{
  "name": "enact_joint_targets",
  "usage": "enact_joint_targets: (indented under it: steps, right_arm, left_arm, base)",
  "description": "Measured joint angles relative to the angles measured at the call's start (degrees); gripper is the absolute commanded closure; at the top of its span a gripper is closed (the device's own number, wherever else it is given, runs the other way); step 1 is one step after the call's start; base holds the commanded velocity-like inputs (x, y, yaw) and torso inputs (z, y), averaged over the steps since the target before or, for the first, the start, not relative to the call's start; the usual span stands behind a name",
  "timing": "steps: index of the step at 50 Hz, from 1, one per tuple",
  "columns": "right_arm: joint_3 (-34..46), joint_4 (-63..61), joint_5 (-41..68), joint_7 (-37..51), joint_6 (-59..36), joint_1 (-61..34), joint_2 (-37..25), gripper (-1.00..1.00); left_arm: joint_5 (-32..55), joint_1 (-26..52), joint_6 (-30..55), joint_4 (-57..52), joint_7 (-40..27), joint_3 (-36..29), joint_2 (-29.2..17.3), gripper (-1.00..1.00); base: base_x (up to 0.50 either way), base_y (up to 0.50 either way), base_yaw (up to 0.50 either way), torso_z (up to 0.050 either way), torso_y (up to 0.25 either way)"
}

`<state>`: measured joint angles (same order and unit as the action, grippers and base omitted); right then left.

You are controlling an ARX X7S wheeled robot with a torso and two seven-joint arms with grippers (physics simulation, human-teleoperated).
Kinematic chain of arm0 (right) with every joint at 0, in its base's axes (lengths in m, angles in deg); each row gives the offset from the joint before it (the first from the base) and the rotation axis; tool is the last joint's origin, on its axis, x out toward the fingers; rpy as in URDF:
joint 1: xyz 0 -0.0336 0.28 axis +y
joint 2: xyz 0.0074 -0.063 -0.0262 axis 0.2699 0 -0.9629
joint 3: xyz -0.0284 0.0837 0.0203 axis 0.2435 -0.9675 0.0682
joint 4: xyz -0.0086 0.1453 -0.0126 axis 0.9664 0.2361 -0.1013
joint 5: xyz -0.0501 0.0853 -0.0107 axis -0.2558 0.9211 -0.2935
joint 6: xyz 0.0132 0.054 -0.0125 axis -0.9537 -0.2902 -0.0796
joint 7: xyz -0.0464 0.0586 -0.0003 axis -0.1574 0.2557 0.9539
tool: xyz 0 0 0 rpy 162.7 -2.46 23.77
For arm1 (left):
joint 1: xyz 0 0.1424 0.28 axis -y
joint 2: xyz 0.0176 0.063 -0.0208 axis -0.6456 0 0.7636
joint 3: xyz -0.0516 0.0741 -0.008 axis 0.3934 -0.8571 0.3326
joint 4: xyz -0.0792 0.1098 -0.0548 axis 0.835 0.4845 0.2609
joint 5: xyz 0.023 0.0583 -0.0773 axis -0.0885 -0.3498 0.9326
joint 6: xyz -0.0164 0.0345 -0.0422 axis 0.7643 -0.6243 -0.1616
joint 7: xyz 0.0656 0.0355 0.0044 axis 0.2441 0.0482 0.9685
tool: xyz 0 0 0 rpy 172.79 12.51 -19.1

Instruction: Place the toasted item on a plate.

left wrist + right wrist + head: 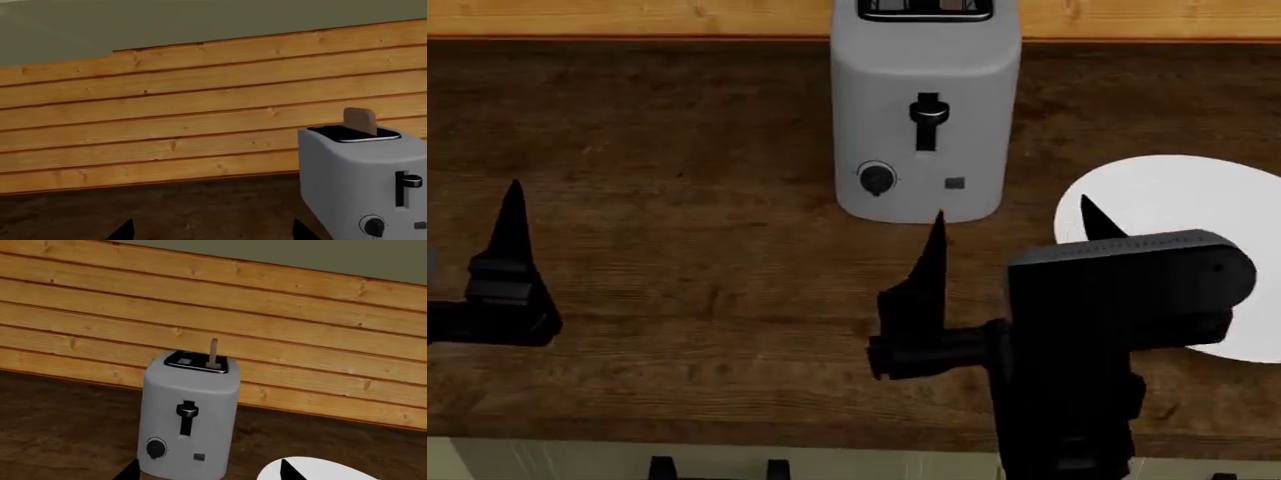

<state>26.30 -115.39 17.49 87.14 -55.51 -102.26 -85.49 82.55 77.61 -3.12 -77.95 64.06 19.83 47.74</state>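
Observation:
The slice of toast point(360, 121) stands tan and upright in a slot of the grey toaster point(924, 110) at the back of the counter; it also shows edge-on in the right wrist view point(213, 354). The white plate point(1208, 195) lies to the right of the toaster, partly hidden by my right arm. My right gripper point(1012, 235) is open and empty, just in front of the toaster, with one finger over the plate's edge. My left gripper point(212, 232) is open and empty, well to the left of the toaster; one finger point(510, 225) shows in the head view.
A wood-plank wall point(200, 110) runs right behind the toaster. The dark wooden counter point(694, 150) extends left of the toaster. Its front edge point(761, 432) is close under my arms.

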Motion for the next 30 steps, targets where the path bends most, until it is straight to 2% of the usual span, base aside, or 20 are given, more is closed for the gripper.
enact_joint_targets:
  steps: [10, 22, 30]
  right_arm:
    - [-0.66, 4.00, 1.13, -0.69, -4.26, -7.97, -0.30, -1.00]
    - [-0.91, 5.15, 2.66, -1.72, -8.14, -14.47, -0.81, -1.00]
    - [-0.81, 7.63, 3.17, -1.81, -10.99, -20.38, -0.70, -1.00]
  left_arm:
    - [-0.47, 6.55, 4.14, 3.37, -0.94, 0.04, -0.95, -1.00]
    - [0.04, 12.88, 9.04, 5.35, -1.30, -0.13, -1.23, -1.00]
    - [0.35, 18.99, 11.51, 9.69, -1.01, -1.21, -1.53, -1.00]
  base:
    - [0.02, 0.00, 0.00, 0.050, 0.013]
    - [0.49, 0.00, 0.00, 0.050, 0.013]
    - [0.04, 0.00, 0.00, 0.050, 0.013]
